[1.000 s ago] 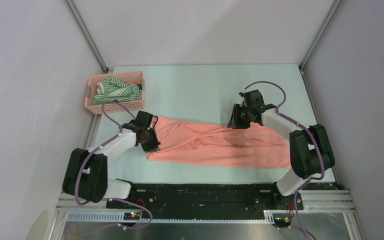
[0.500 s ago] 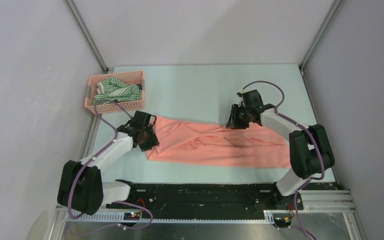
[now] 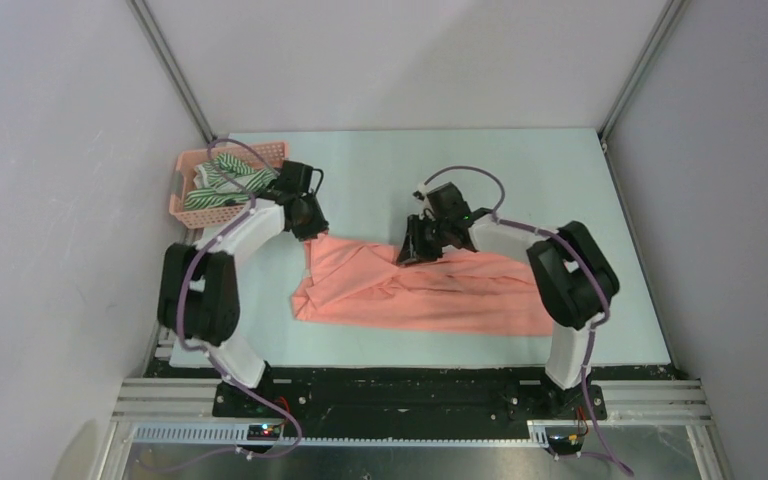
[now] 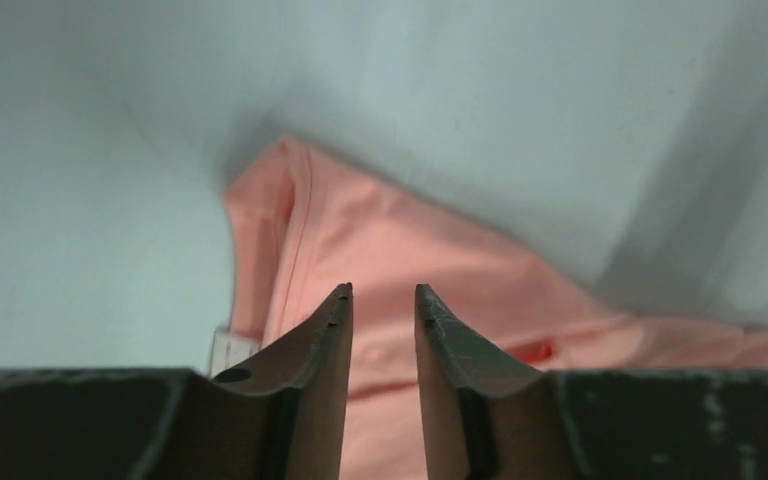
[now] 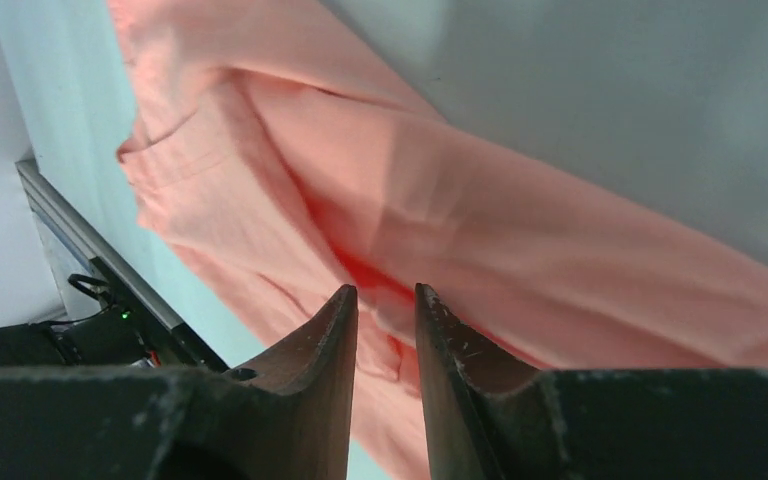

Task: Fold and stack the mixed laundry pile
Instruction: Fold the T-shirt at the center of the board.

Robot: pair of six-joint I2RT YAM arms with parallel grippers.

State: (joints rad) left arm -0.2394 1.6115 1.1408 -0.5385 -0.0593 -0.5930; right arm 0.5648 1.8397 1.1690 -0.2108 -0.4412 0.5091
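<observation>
The salmon-pink shirt (image 3: 430, 290) lies spread in the centre of the top view for folding, and your left gripper (image 4: 383, 292) and right gripper (image 5: 383, 290) hover at its upper edge, jaws narrowly apart and empty, probably to pinch it.

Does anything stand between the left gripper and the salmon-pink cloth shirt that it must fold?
Nothing visible does. The left gripper hangs with jaws apart just above the far left corner of the salmon-pink cloth shirt; only air lies between them.
</observation>
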